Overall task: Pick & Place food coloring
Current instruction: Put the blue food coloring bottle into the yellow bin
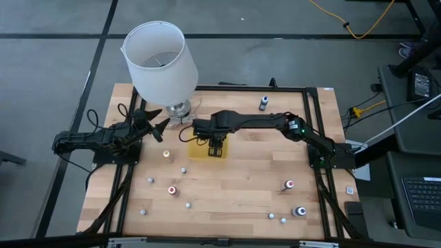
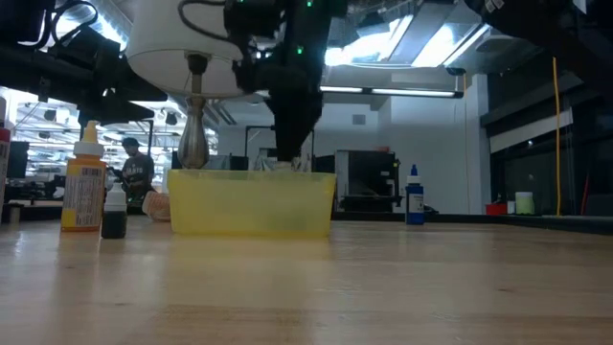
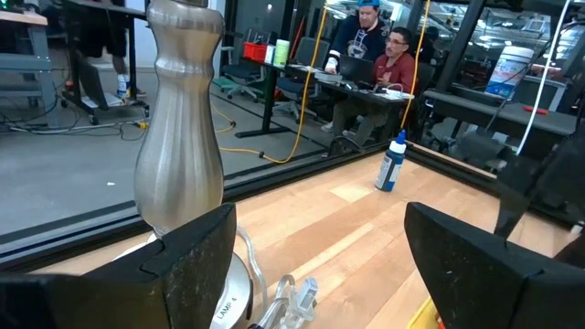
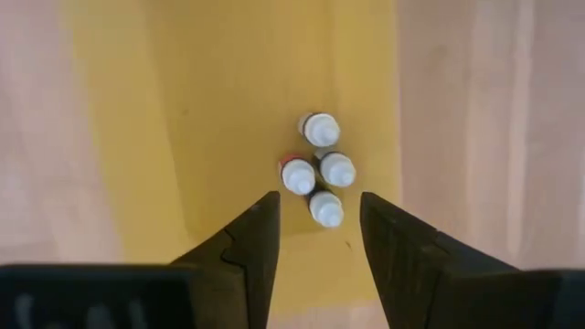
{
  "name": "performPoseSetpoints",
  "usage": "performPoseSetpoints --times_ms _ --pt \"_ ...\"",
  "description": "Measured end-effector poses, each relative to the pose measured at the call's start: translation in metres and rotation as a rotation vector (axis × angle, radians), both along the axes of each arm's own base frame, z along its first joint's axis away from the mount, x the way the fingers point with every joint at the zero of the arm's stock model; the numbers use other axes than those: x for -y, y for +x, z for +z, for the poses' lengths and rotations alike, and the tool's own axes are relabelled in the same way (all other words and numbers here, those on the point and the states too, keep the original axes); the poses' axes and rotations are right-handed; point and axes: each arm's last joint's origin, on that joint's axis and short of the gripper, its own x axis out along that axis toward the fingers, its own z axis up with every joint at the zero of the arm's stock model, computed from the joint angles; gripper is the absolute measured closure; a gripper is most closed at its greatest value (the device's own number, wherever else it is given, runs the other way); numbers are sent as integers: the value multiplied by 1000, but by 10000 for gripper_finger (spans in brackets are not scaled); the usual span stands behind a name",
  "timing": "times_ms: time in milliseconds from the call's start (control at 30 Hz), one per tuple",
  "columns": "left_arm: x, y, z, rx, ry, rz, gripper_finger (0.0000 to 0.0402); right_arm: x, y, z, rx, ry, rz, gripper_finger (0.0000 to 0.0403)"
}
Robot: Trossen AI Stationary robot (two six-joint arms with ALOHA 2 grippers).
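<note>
Yellow plastic fills the space beneath my right gripper (image 4: 318,228), whose two dark fingers stand apart, released, holding nothing. Just past the fingertips four tiny bottles (image 4: 318,171) stand upright in a tight cluster on the floor of the yellow tray (image 4: 219,110), their round white tops touching or nearly touching; a sliver of red shows at the edge of one. From table height the tray is a shallow, translucent, straight-walled box on pale wood planks, with my right arm coming down into it from above.

My left gripper (image 1: 153,122) waits at the table's left side, fingers spread wide and empty, facing the brushed-metal lamp base (image 3: 180,137), a smooth curved column under a big white shade (image 1: 160,60).

More little bottles lie scattered over the wooden table (image 1: 234,186): a white-capped dark one (image 2: 114,213) beside a taller orange one (image 2: 84,188), red-topped ones nearer the front, small white ones between them. A blue-capped bottle (image 3: 391,163) stands alone near the far edge. Beyond the table, people sit at a desk.
</note>
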Motion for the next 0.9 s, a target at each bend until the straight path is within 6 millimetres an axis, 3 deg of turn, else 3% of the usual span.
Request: performPoseSetpoints --times_ms 267,567,733,900 --pt "0 0 0 0 0 0 89 -7 -7 39 84 1 1 249" --pt "0 0 0 1 0 0 89 -7 -31 77 148 9 -30 249" --pt "0 0 0 0 0 0 91 -18 -58 83 180 7 19 249" --pt "0 0 0 0 0 0 89 -39 -98 94 245 14 96 232"
